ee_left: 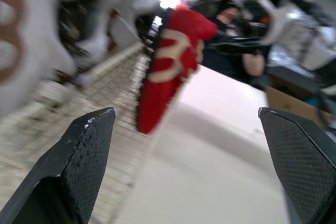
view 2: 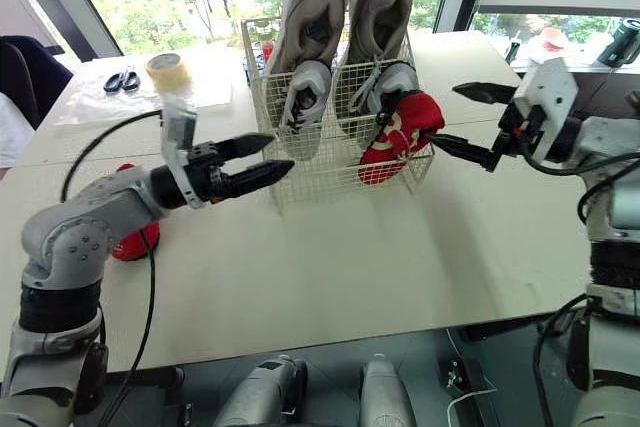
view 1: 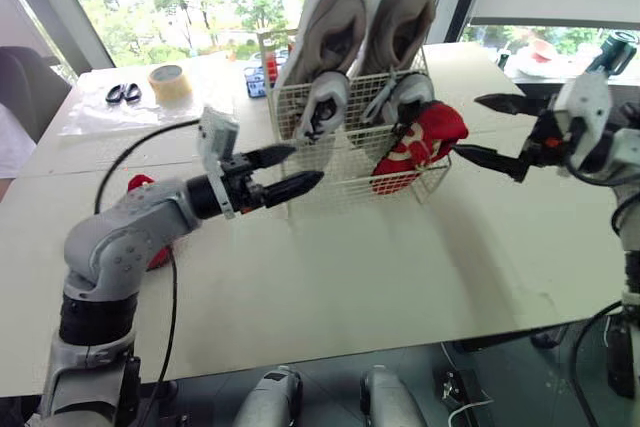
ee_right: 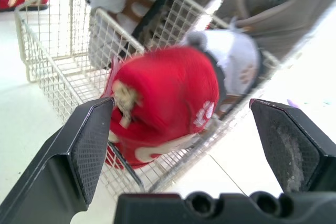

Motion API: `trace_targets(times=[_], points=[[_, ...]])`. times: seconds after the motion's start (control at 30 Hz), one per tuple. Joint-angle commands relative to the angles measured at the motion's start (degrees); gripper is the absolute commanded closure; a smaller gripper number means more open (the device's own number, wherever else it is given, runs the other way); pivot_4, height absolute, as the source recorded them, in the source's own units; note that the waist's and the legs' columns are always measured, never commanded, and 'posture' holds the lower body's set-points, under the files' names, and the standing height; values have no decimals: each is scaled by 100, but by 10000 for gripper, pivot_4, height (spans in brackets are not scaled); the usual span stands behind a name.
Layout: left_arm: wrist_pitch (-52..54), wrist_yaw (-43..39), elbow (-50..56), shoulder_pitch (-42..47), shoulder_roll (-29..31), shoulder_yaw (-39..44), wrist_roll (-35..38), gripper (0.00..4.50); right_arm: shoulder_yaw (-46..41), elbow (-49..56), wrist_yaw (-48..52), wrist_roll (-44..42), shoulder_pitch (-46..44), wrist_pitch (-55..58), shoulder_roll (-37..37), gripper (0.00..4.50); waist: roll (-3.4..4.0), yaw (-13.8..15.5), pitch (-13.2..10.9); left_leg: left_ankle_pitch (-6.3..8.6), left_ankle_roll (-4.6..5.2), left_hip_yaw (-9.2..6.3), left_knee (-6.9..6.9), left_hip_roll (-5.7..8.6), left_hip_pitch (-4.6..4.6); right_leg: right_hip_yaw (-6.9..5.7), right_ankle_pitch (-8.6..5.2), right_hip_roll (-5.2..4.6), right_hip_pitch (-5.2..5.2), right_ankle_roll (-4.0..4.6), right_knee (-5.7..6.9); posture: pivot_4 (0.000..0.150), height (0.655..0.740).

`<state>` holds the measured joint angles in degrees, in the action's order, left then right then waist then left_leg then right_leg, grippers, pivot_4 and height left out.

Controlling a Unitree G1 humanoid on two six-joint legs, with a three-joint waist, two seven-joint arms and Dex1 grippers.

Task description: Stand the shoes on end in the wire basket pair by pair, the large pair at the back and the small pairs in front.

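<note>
Pale desk (view 1: 330, 287): left claw (view 1: 308, 164) and right claw (view 1: 467, 124) spread beside wire basket (view 1: 340, 162), red shoe (view 1: 420, 142) leaning over rim, liable to tumble if nudged.

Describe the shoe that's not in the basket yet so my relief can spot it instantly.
Find the wire basket mid-table, then look to the robot's left, past its left pincer and back along that arm. A red shoe lies on the tabletop there, half hidden behind it. Unlike the other red shoe, at the basket's front right corner, it sits outside the wire.
</note>
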<state>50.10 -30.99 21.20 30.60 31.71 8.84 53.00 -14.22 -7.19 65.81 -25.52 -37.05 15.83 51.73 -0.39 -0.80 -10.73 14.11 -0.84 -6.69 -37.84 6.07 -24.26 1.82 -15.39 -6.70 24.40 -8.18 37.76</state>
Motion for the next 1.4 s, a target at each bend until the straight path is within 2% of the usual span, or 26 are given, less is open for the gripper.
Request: trace_targets(times=[0.03, 0.13, 0.33, 0.47, 0.67, 0.97, 1.07, 1.3, 1.33, 1.4], points=[[416, 996, 348, 179, 316, 355, -281, 0, -387, 1042, -304, -637, -220, 713, 229, 275, 0, 3, 0, 1, 3, 0, 0, 0, 0, 0, 0, 0, 0, 0, 0, 1500, 7400], [1037, 1919, 140, 426, 684, 607, -707, 0, -156, 1858, -469, -1309, -619, 1450, 121, 275, 0, 2, 0, 6, 10, -1, 0, 0, 0, 0, 0, 1, -2, 0, 0, 1500, 7400], [2849, 3048, -251, 536, 1615, 1070, -1556, 0, 647, 2687, -397, -1862, -988, 2029, -308, 275, -7, 4, -4, 13, 23, -3, 0, 1, 0, -3, 0, 4, -1, 0, 1, 1500, 7400], [4077, 3215, -414, 481, 1392, 1960, -1818, 0, 926, 2715, -325, -1942, -1060, 2052, -608, 275, -9, 32, -4, 11, 19, -3, 0, 4, -1, -4, 0, 2, 2, -1, 3, 1500, 7400], [4240, 2951, -761, -63, 1243, 2299, -2044, 0, 1186, 2697, -181, -1922, -1237, 2038, -842, 275, -12, 29, -4, 0, 0, -12, -3, 3, -2, -14, 0, 1, 3, 0, 9, 1500, 7400], [3367, 2579, -1829, 92, 835, 1624, -2492, 0, 1122, 2890, -414, -2018, -1299, 2270, -829, 275, -14, 33, -3, 1, 0, -13, -3, 5, -2, -16, 0, -4, 2, 0, 9, 1500, 7400], [3036, 2517, -2092, 111, 755, 1478, -2667, 8644, 1046, 3012, -539, -2071, -1252, 2378, -787, 0, -13, 67, -2, 2, 1, -15, -2, 5, -2, -16, 0, -5, 1, 0, 10, 1500, 7400], [2665, 2408, -1771, 362, 550, 1483, -2685, 41242, 935, 3192, -751, -2095, -1108, 2517, -679, 0, -14, 156, -2, 4, 6, -22, -3, 3, -1, -22, 4, -4, 1, 6, 14, 1500, 7400], [2362, 2399, -1550, 508, 376, 1510, -2633, 44663, 914, 3199, -783, -2095, -1094, 2528, -664, 0, -14, 163, -2, 4, 6, -23, -3, 4, -2, -23, 4, -4, 1, 6, 13, 1500, 7400], [1229, 2206, -1028, 742, 12, 1475, -2579, 44663, 872, 3201, -832, -2096, -1064, 2552, -626, 0, -24, 173, -6, 1, 1, -27, -8, 6, -10, -31, 4, -7, 0, 6, 10, 1500, 7400]])
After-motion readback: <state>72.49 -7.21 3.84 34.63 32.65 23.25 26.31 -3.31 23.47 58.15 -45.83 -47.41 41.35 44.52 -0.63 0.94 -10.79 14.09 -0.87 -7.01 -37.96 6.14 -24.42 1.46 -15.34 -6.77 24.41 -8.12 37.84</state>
